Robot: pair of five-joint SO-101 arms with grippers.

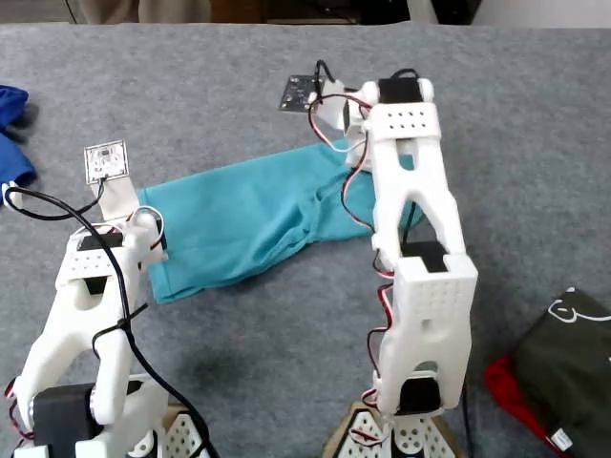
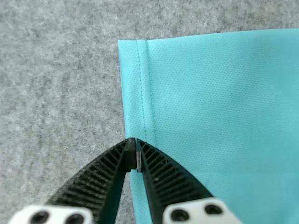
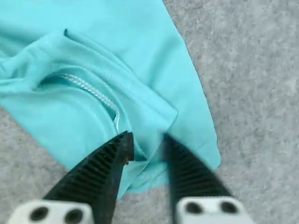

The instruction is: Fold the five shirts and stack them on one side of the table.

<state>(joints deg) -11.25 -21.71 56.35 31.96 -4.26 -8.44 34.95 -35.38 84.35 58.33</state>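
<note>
- No legible writing. The dark olive folded garment (image 1: 573, 358) at the near right corner carries a white printed outline and a small white tag at its near edge; both are too small to read.
- Teal knit shirt (image 1: 239, 219) lies in a long, slanted strip across the middle of the table, running from near left up to far right. The weave is a fine pin-dot mesh, and the hem is turned over with two straight rows of stitching.
- Left gripper (image 2: 134, 156): ribbed black jaws clamped together on the hem edge partway along the shirt's left end.
- Right gripper (image 3: 147, 147): jaws parted, astride a bunched fold at the shirt's far-right end. The cloth there is layered and creased, with a seam of pale stitching.
- Grey felt-like table cover (image 1: 535, 143) has a mottled, fuzzy nap.
- Red cloth (image 1: 511, 386) shows as a thin edge under the left side of the dark garment, touching it.
- Blue cloth (image 1: 11, 134) lies crumpled at the far left edge, well apart from the teal shirt.
</note>
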